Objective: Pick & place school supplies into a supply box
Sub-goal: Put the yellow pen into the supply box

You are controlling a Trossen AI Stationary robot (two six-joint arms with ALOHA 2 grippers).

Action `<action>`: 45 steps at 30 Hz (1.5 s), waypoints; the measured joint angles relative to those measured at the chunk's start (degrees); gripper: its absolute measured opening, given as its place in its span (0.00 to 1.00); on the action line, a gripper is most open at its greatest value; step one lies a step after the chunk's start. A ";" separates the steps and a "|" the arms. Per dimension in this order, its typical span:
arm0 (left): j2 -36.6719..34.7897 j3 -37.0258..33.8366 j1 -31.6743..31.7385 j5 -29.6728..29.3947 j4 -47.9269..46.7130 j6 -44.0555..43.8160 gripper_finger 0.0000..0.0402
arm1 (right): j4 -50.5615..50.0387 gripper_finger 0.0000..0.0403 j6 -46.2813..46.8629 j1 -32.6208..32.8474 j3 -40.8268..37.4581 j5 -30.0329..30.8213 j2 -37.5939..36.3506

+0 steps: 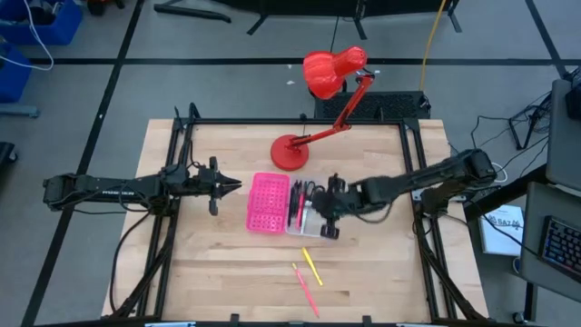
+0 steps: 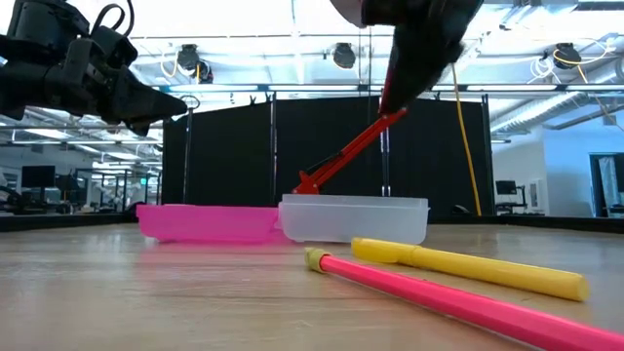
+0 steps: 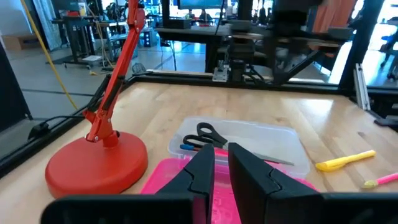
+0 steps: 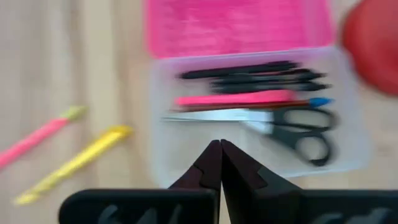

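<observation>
Lying lengthwise in supply box (image 4: 249, 149), scissors (image 4: 280, 127) (handles lampward), right gripper (image 4: 221, 163) jaws together.

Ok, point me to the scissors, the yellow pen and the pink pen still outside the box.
scissors (image 4: 305, 134), right wrist view, on the black handles.
yellow pen (image 2: 468, 267), low view, mid-barrel.
pink pen (image 2: 448, 297), low view, mid-barrel.

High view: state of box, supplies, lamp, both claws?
Clear-and-pink plastic supply box: open, lying flat.
Black-handled scissors: inside clear half.
Yellow pen: on table, outside box.
Pink pen: on table, outside box.
Red desk lamp: upright.
Left claw: slightly open, empty.
Right claw: shut, empty, above box.
</observation>
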 joint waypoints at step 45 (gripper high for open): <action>-0.01 0.04 -0.03 1.46 -3.07 -1.81 0.14 | -16.46 0.38 57.31 16.02 27.78 -9.79 32.52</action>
